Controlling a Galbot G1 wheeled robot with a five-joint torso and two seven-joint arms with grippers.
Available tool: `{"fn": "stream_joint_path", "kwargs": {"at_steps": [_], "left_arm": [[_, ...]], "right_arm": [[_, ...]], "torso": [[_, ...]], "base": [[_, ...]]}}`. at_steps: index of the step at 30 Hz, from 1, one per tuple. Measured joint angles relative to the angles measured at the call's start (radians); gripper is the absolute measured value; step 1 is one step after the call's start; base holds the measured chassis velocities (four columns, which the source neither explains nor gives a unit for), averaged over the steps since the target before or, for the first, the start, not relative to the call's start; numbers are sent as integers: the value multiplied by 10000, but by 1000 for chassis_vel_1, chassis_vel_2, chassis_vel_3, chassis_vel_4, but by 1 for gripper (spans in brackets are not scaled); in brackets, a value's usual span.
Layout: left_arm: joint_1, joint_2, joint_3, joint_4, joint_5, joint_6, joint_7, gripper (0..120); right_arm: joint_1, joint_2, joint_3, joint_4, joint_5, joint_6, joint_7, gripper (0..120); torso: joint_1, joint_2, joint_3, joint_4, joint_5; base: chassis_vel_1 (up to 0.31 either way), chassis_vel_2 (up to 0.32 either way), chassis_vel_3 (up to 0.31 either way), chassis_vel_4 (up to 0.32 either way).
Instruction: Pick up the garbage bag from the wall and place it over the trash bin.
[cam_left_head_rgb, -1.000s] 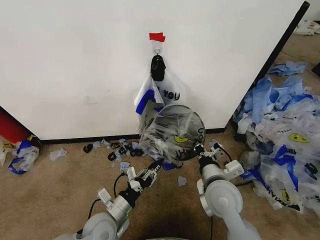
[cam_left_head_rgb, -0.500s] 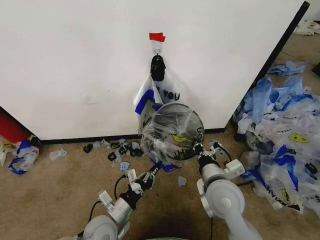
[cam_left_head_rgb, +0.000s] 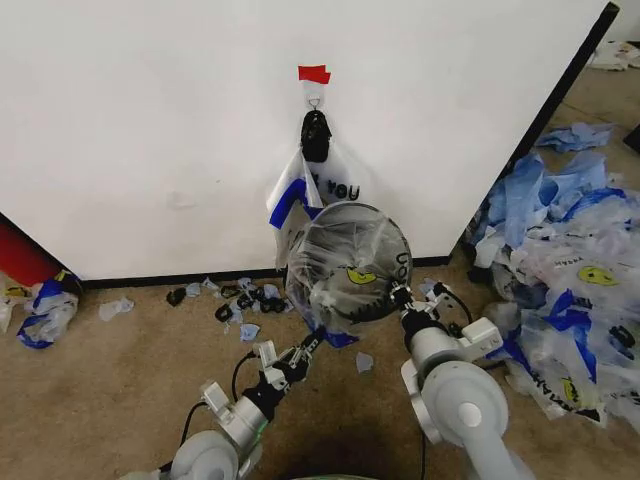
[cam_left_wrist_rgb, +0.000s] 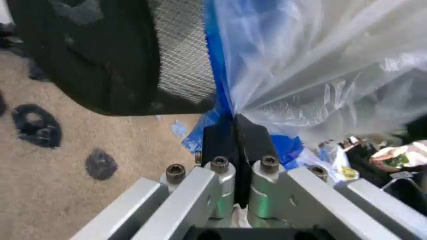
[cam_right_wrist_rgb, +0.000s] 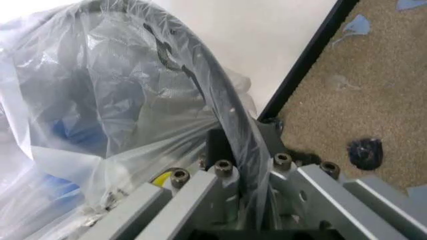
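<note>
The left gripper (cam_left_wrist_rgb: 235, 135) is pressed together on a blue-edged fold of the garbage bag (cam_left_wrist_rgb: 320, 70), pinching the film just below the lower edge of the trash bin (cam_left_wrist_rgb: 100, 55). In the head view this left gripper (cam_left_head_rgb: 305, 347) sits low under the bin's near side. The right gripper (cam_right_wrist_rgb: 243, 150) is clamped across the bin's metal rim with the bag film caught under its fingers; in the head view the right gripper (cam_left_head_rgb: 403, 297) holds the trash bin (cam_left_head_rgb: 350, 262) tilted up off the floor, its mouth facing the camera, in front of the wall (cam_left_head_rgb: 150, 130).

The garbage bag (cam_left_head_rgb: 345, 270) is already stretched across most of the bin's mouth, the smiley print showing through on the lower part. By the look of it, the task is well along: the bag covers the opening, but its lower edge is gathered in the left gripper's pinch rather than settled around the rim, so seating it and releasing appear to be what is left. Another bag (cam_left_head_rgb: 320, 185) hangs from the hook (cam_left_head_rgb: 314, 100) under the red tape (cam_left_head_rgb: 314, 74).

Compared with a second ago, the bin has lifted slightly and moved a little to the robot's right, its round mouth now squarer to the camera, and the left arm has drawn lower and back, pulling the film tauter.
</note>
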Motion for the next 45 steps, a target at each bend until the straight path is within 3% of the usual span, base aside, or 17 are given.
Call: {"fn": "stream_joint_path", "kwargs": {"at_steps": [13, 15, 23, 29, 30, 36, 39, 45], "left_arm": [[-64, -395, -80, 588, 346, -137, -106, 1], [10, -358, -78, 618, 463, -80, -156, 13], [499, 125, -223, 616, 874, -22, -80, 37], [1549, 998, -660, 181, 1680, -304, -261, 62], [1549, 998, -660, 181, 1680, -304, -261, 62], [1811, 1351, -1091, 215, 1999, -590, -741, 88], [1708, 1468, -1401, -138, 1862, -604, -972, 95], [1548, 2250, -2652, -2374, 1433, 266, -1906, 100]], "right_arm": [[-81, -111, -102, 490, 202, -208, 199, 0], [-88, -129, -130, 511, 196, -228, 200, 0], [84, -158, -13, 311, 223, -178, 126, 0], [259, -178, -37, -645, -381, 303, -496, 0], [259, -178, -37, -645, -381, 303, -496, 0], [454, 80, -120, -1325, -823, 514, -594, 0], [413, 39, -224, -1658, -1596, 798, -849, 0], [98, -844, -1031, -2590, -4586, 1373, -1597, 0]], "torso": [[0, 0, 0, 1, 1], [0, 0, 0, 0, -2], [0, 0, 0, 0, -2], [0, 0, 0, 3, 3], [0, 0, 0, 3, 3], [0, 0, 0, 4, -4], [0, 0, 1, -1, -5], [0, 0, 1, -1, -1]], "base": [[0, 0, 0, 0], [0, 0, 0, 0], [0, 0, 0, 0], [0, 0, 0, 0], [0, 0, 0, 0], [0, 0, 0, 0], [0, 0, 0, 0], [0, 0, 0, 0]]}}
